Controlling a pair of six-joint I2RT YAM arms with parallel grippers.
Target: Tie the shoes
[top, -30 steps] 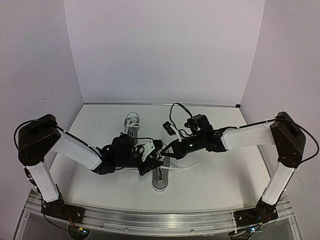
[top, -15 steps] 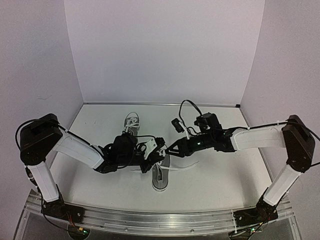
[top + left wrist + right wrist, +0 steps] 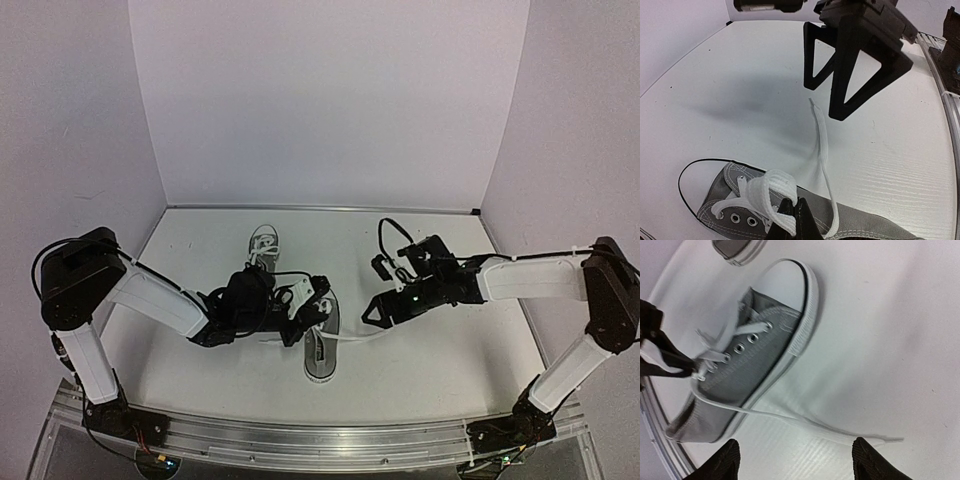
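Observation:
One grey shoe [image 3: 320, 358] lies at the table's middle front, its white toe cap [image 3: 782, 282] pointing away from the arms. My left gripper [image 3: 794, 216] is shut on a loop of white lace [image 3: 771, 186] above the eyelets. The lace's free end [image 3: 819, 131] trails over the table to the right of the shoe. My right gripper [image 3: 795, 461] hovers open above that loose lace [image 3: 816, 428], with nothing between its fingers [image 3: 869, 464]. The other shoe [image 3: 263, 243] stands farther back, with its laces loose.
White walls enclose the table on three sides. A metal rail [image 3: 320, 440] runs along the near edge by the arm bases. In the left wrist view the right gripper [image 3: 855, 65] hangs just beyond the lace end.
My right gripper has opened, let go of the lace and pulled back to the right; the lace end now lies on the table. My left gripper has shut on the loop.

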